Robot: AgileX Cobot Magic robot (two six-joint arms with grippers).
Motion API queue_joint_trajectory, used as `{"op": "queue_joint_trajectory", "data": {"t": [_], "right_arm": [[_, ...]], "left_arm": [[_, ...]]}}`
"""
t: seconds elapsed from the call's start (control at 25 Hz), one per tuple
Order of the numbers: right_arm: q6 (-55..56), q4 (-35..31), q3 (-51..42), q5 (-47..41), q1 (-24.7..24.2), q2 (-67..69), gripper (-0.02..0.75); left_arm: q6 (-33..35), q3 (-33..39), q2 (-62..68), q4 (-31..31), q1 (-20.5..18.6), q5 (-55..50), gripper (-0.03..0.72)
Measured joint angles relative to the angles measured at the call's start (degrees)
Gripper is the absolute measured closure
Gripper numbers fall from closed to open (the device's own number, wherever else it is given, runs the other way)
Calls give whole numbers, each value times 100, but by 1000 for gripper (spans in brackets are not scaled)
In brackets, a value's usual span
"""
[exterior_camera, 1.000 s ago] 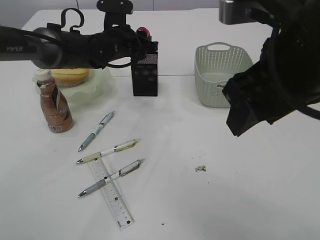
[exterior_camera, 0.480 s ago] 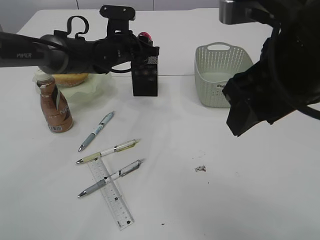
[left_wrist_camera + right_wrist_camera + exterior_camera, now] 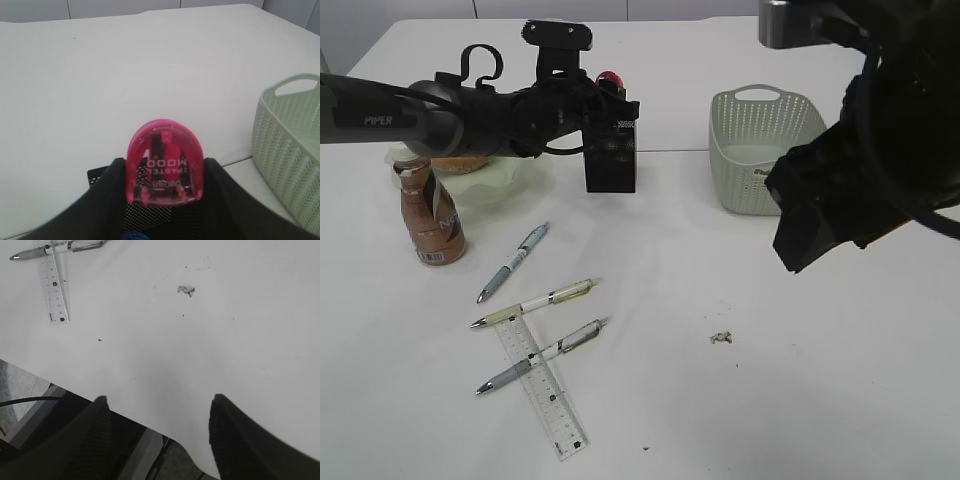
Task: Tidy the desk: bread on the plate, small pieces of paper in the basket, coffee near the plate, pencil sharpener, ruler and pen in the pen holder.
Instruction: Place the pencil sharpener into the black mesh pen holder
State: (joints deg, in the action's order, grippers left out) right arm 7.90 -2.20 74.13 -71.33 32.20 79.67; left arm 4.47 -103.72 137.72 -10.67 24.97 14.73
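Pink pencil sharpener (image 3: 165, 162): clamped in left gripper (image 3: 165, 187) over pen holder (image 3: 610, 150)
Right gripper (image 3: 157, 412): wide, empty
Left: pens, ruler (image 3: 542, 385), paper scrap (image 3: 721, 337) at 6 o'clock

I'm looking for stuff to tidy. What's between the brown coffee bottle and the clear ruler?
Two pens: a grey pen, then a yellow-tipped white pen, in the exterior view.

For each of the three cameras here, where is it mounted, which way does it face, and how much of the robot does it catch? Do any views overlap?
Exterior view: raised at the desk's front, slanting down over the white desk; both dark arms show.
Left wrist view: on the left arm, facing forward over the black mesh pen holder; the left hand grips a pink translucent pencil sharpener.
Right wrist view: on the raised right arm, looking down at the desk; the open right hand shows.
Shared: exterior and right wrist views both show the clear plastic ruler and a small crumpled paper scrap.
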Motion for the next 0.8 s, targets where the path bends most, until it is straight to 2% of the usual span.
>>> {"op": "queue_joint_trajectory", "data": {"t": [0.36, 0.8], "right_arm": [[0, 4, 0, 0, 0, 0, 281], [0, 13, 0, 0, 0, 0, 281]], "left_arm": [[0, -11, 101, 0, 0, 23, 370], [0, -11, 125, 0, 0, 50, 308]]}}
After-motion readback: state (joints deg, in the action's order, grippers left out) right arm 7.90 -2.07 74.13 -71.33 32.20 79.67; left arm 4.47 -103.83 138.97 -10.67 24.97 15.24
